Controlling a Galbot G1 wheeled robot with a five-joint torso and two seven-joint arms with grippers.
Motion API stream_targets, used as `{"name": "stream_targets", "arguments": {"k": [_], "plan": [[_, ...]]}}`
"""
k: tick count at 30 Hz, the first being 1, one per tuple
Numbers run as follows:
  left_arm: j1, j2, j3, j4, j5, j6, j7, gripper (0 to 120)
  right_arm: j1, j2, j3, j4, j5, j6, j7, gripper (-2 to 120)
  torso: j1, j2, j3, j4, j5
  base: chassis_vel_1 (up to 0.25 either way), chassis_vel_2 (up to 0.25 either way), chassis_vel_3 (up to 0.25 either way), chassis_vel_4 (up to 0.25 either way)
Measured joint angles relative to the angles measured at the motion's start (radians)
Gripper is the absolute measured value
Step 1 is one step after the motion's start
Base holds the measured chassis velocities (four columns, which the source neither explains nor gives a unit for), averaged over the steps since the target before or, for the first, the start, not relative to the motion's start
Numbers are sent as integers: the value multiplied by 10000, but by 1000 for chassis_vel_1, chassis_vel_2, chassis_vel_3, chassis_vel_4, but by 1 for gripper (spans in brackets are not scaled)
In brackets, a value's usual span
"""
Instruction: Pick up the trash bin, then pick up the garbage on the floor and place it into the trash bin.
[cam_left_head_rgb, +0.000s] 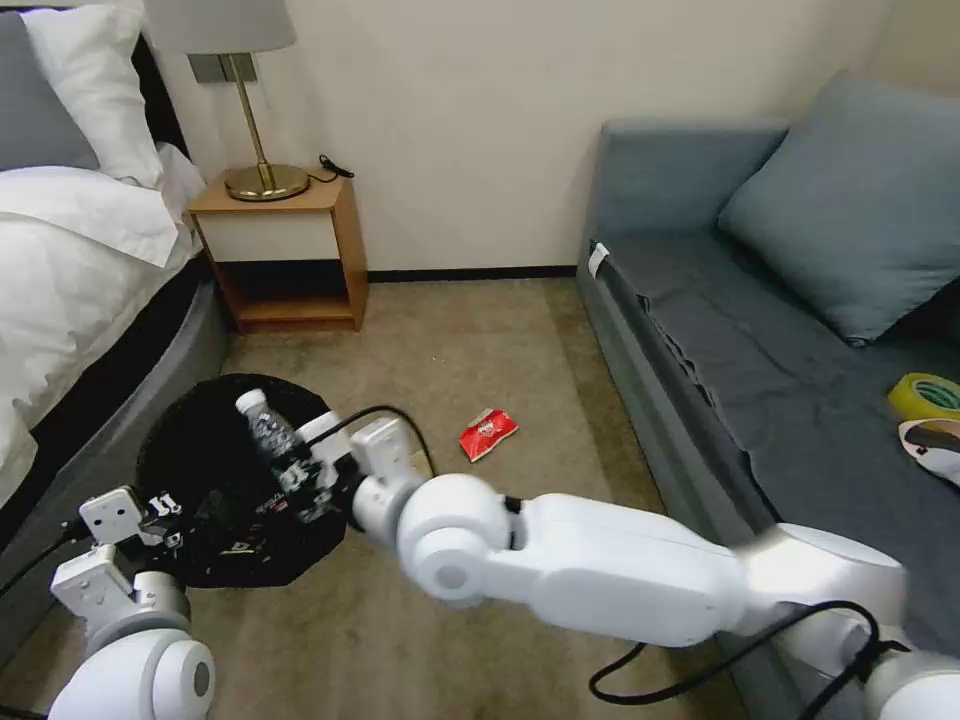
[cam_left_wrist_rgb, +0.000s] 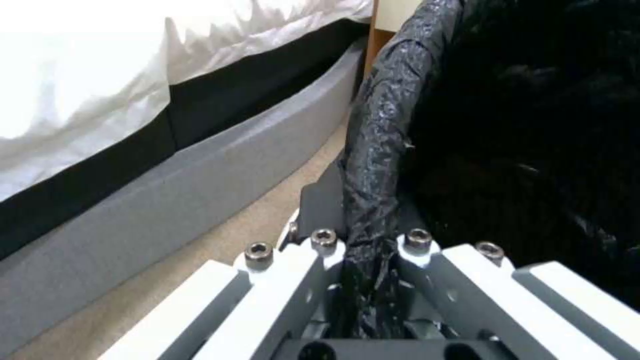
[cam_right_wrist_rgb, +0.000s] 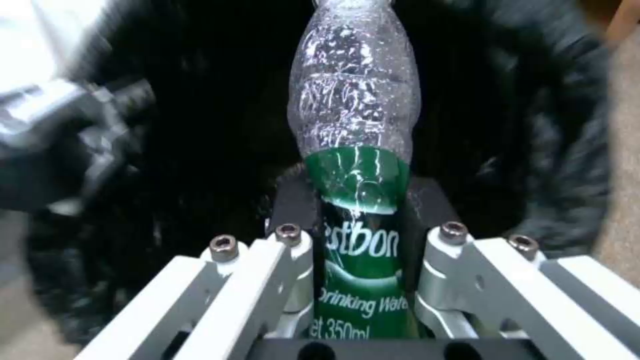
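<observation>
The trash bin (cam_left_head_rgb: 205, 445), lined with a black bag, hangs just above the carpet beside the bed. My left gripper (cam_left_head_rgb: 172, 520) is shut on its near rim (cam_left_wrist_rgb: 381, 135), with the bag's folded edge pinched between the fingers (cam_left_wrist_rgb: 320, 200). Over the bin's open mouth, my right gripper (cam_left_head_rgb: 303, 478) is shut on a clear bottle (cam_left_head_rgb: 264, 424) with a green label (cam_right_wrist_rgb: 358, 225). The bottle's cap end points toward the bin's far rim. One piece of garbage, a red snack packet (cam_left_head_rgb: 487, 433), lies on the floor right of the bin.
A bed (cam_left_head_rgb: 70, 260) with a grey base runs along the left, close to the bin. A wooden nightstand (cam_left_head_rgb: 285, 250) with a lamp stands at the back. A blue-grey sofa (cam_left_head_rgb: 760, 350) with a tape roll (cam_left_head_rgb: 925, 395) fills the right. Open carpet lies between.
</observation>
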Motion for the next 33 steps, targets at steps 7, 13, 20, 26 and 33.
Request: {"name": "stream_targets", "arguments": {"k": [7,13,20,26,33], "plan": [[2,0,72,62,34,-26,-18,3,119,544,-492,-1112,-454,119,-6,18,0,-1,0,1,1,0,0,0,0],[17,0,256,106,144,-95,-18,3,172,914,-659,-1892,-778,197,-25,18,0,0,0,0,1,0,0,0,0],[29,0,299,148,165,-141,-18,3,196,1029,-756,-1994,-861,206,-50,23,0,0,0,-1,2,0,0,0,0],[45,0,310,187,174,-219,-19,3,209,1032,-762,-1931,-892,201,-74,50,0,0,0,-1,2,0,0,0,0],[40,0,350,197,209,-258,-23,3,217,974,-743,-1904,-961,195,-87,73,1,-1,0,-1,2,0,0,0,0]]}}
